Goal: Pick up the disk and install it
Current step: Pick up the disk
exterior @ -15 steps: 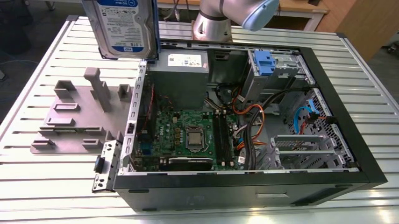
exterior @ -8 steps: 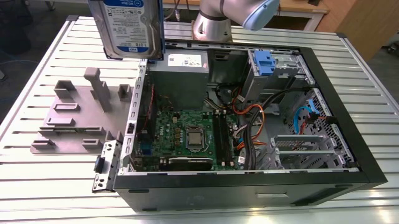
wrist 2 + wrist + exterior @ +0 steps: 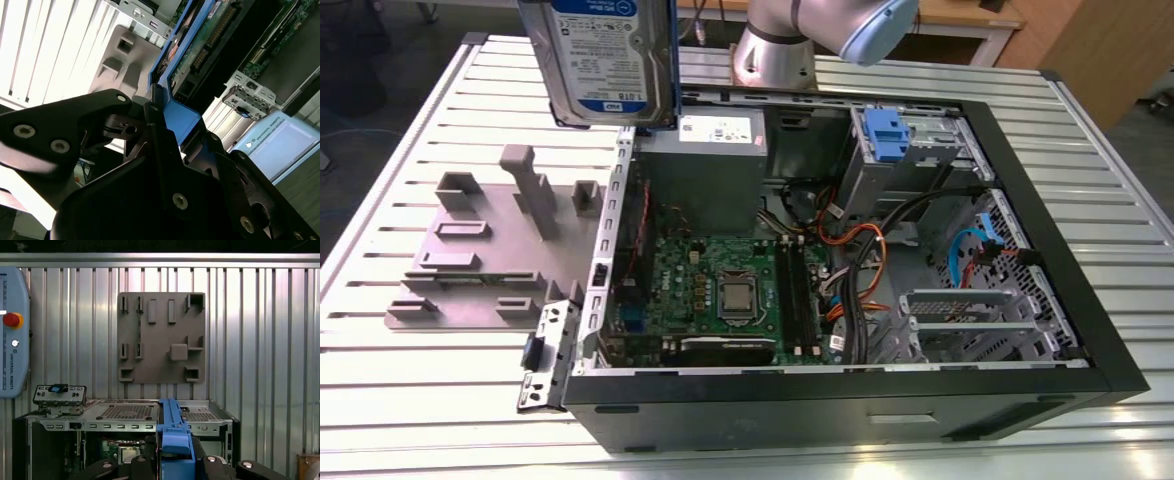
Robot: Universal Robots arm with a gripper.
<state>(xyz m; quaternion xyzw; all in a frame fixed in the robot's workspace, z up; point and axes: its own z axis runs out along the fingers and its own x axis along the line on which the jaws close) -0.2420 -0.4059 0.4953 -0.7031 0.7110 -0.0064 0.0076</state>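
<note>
While the disk [image 3: 604, 60] hangs upright in the air, well clear of the surface [image 3: 414, 400], my tool [image 3: 175, 465] is pinching it by its blue end tab [image 3: 176, 440]. Below the tool lies the open computer case [image 3: 787, 412]. Just beside the case sits a grey fixture plate [image 3: 160, 337], both resting on the slatted surface.

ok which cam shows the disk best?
Exterior view: the disk is up in the air, printed label facing the camera. Both wrist views see it edge-on: mostly its blue carrier rail and end tab.
</note>
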